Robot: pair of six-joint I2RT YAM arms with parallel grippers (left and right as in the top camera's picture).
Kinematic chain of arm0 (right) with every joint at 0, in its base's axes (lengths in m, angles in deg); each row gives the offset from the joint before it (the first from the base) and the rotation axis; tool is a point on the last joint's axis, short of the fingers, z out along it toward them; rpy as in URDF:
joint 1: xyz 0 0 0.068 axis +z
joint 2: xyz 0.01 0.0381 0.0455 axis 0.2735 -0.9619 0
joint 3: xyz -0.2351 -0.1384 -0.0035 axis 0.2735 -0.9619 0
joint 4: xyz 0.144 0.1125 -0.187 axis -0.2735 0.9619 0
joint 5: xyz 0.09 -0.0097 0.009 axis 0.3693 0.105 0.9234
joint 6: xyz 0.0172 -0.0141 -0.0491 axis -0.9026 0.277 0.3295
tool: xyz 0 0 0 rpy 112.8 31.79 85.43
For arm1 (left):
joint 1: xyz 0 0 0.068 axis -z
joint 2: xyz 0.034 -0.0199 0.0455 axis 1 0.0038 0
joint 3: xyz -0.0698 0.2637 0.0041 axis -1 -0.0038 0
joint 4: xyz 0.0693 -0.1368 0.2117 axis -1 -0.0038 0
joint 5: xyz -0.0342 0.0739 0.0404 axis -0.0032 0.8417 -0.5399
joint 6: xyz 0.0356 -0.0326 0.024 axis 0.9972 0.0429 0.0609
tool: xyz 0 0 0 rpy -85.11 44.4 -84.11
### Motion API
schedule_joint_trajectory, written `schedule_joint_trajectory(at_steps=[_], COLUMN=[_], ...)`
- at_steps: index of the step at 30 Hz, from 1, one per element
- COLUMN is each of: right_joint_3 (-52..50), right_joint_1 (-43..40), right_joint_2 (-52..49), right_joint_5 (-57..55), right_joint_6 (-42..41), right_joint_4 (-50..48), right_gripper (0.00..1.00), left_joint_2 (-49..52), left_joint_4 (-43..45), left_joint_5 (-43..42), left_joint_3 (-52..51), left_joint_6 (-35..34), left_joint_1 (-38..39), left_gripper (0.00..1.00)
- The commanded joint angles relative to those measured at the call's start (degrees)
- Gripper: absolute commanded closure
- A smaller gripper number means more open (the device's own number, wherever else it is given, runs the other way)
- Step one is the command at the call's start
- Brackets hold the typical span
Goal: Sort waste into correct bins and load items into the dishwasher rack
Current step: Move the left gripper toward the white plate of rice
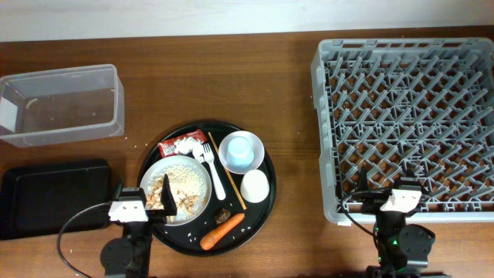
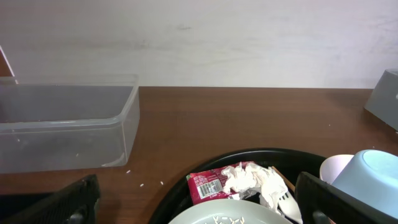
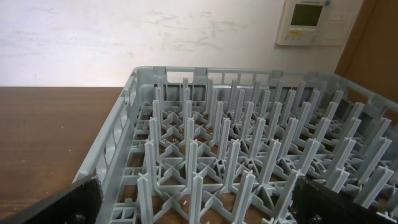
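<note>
Your left gripper (image 1: 143,191) stands wide, holding nothing, over the near-left edge of the plate (image 1: 184,189) of rice. Its right finger (image 1: 166,191) crosses the rice from above, but does not touch it. The plate lies at the left of the round black tray (image 1: 258,222). Just beyond it are the wrapper (image 1: 171,147) and the tissue (image 1: 188,146), with the fork (image 1: 213,171) on its right. The blue cup (image 1: 241,149) sits in the small bowl (image 1: 228,160) at the far right, the cream cup (image 1: 255,186) is nearer, and the carrot (image 1: 222,231) lies on the near edge. The clear tub (image 1: 62,104) is far left; the flat black tray (image 1: 46,197) lies just left of the gripper.

Your right gripper (image 1: 394,185) is also wide and empty, over the near edge of the rack (image 1: 409,116).

The left wrist view shows only the plate's far rim and cuts the blue cup off at the right. From overhead, the flat tray runs off the left edge and the rack off the right.
</note>
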Motion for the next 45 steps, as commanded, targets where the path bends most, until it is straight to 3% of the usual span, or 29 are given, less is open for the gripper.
schedule_joint_trajectory(at_steps=[1, 36, 37, 39, 42, 45], right_joint_3=[-0.3, -0.3, -0.3, -0.3, -0.3, -0.3], right_joint_1=[-0.4, -0.4, -0.4, -0.4, -0.4, -0.4], right_joint_2=[0.4, 0.4, 0.4, 0.4, 0.4, 0.4], right_joint_5=[0.5, 0.5, 0.5, 0.5, 0.5, 0.5], right_joint_6=[0.0, 0.0, 0.0, 0.0, 0.0, 0.0], right_joint_4=[0.4, 0.4, 0.4, 0.4, 0.4, 0.4], right_gripper=[0.01, 0.01, 0.01, 0.01, 0.01, 0.01], left_joint_2=[-0.2, -0.2, -0.2, -0.2, -0.2, -0.2], left_joint_4=[-0.1, -0.1, 0.0, 1.6, 1.6, 3.7], left_joint_5=[0.4, 0.4, -0.8, -21.3, -44.9, -46.2], left_joint_3=[-0.4, -0.4, -0.4, -0.3, -0.3, -0.3], left_joint_6=[0.9, 0.9, 0.6, -10.8, -19.3, -21.9], left_joint_1=[0.3, 0.3, 0.3, 0.3, 0.3, 0.3], left_gripper=[0.01, 0.01, 0.01, 0.01, 0.01, 0.01])
